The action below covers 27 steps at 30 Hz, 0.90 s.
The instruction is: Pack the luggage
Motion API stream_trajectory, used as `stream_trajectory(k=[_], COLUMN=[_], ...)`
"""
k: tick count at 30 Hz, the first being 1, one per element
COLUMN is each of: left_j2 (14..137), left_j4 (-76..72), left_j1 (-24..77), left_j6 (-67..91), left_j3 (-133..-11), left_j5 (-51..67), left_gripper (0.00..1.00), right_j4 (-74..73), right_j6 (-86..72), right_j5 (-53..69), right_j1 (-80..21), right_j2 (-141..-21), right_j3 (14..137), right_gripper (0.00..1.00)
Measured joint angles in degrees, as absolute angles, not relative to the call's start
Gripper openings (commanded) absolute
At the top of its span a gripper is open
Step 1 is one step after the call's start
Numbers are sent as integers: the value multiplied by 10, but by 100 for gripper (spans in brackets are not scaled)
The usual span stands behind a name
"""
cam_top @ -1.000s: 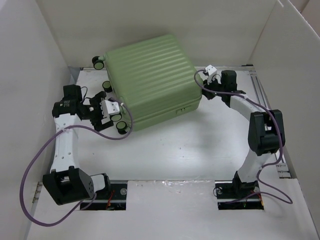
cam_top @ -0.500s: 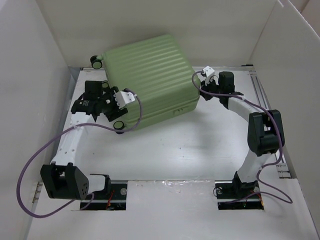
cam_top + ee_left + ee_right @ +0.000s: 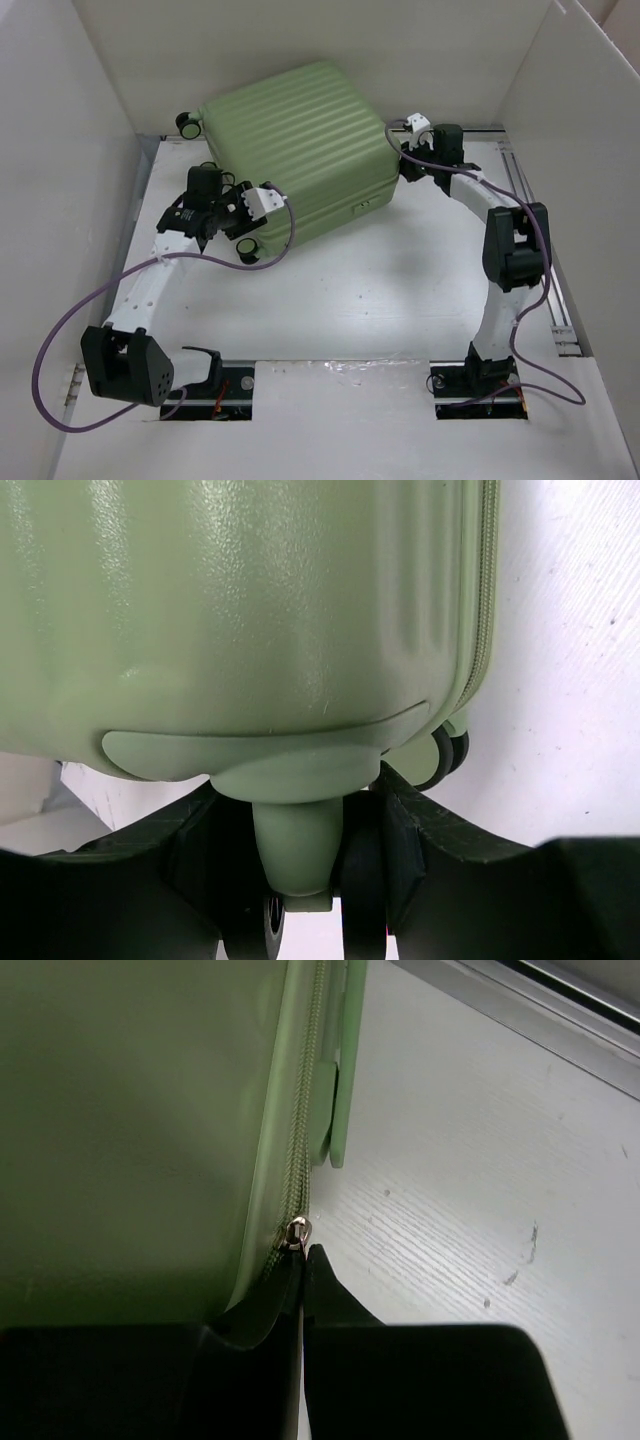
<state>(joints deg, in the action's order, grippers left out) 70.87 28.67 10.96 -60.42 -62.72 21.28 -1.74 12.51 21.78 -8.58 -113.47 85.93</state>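
- Over the table (image 3: pixel 380 300), seen from above, the luggage (image 3: pixel 300 150) lies flat and zipped shut at the far side, skewed to the edges. The left gripper (image 3: pixel 238 222) is at its wheeled near-left end and the right gripper (image 3: pixel 403 165) is at its right side. Two arms are working on one loose shell. If one pulls before the other has a firm hold, I judge the luggage would swivel on the table rather than open. One far wheel (image 3: pixel 187 123) sits right at the back edge.
- At the left wrist, the gripper (image 3: pixel 300 810) is partly closed, its fingers (image 3: pixel 430 830) flanking a caster (image 3: pixel 295 850) under the luggage (image 3: pixel 250 610) corner. I cannot tell whether they actually pinch it. A caster is rounded and probably turns on its stem, so a hold there could twist or slip off. That would leave the luggage unanchored.
- At the right wrist, the gripper (image 3: pixel 303 1260) has its fingers pressed together, tips right at the zip pull (image 3: pixel 297 1231) on the zipper (image 3: pixel 305 1110) along the luggage (image 3: pixel 130 1130) edge. Whether the tab is caught between them is hidden. If it is only touched, the fingers would likely slide off and the zip stay closed. A drag off the zipper's line could jam the slider or haul the whole shell along.
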Motion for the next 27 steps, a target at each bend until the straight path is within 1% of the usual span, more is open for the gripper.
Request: stream_trajectory(k=[6,10,13,16,19,20,21,22,24,25,27], left_j2=[708,706,695,680,660,653,646,640,631,630,635], left_j4=[287,298,331,376,426,439,453,465,478,481,493], left_j1=[111,110,98,74,49,43,37,36,35,31,24], left_j6=[-598,-599,-614,-644,-682,-691,-698,-704,-695,-681,-654], left_j3=[-626,-626,-627,-628,-629,-629,-628,-628,-628,-630,-650], left_j5=[220,221,222,207,162,144,123,99,55,38,25], left_gripper=[0,0,0,0,0,12,43,53,68,77,80], right_j4=[-11,14,69,95,138,154,172,181,190,191,194], right_j6=[124,128,135,136,107,89,69,48,11,-1,-8], right_j5=[339,361,349,315,245,214,180,142,70,42,-23], right_j1=[-67,-68,-80,-108,-160,-183,-206,-231,-285,-313,-385], right_j2=[-1195,-1190,-1143,-1060,-962,-931,-901,-872,-820,-799,-758], right_j3=[922,905,817,708,580,540,502,471,418,397,358], right_gripper=[0,0,0,0,0,0,0,0,0,0,0])
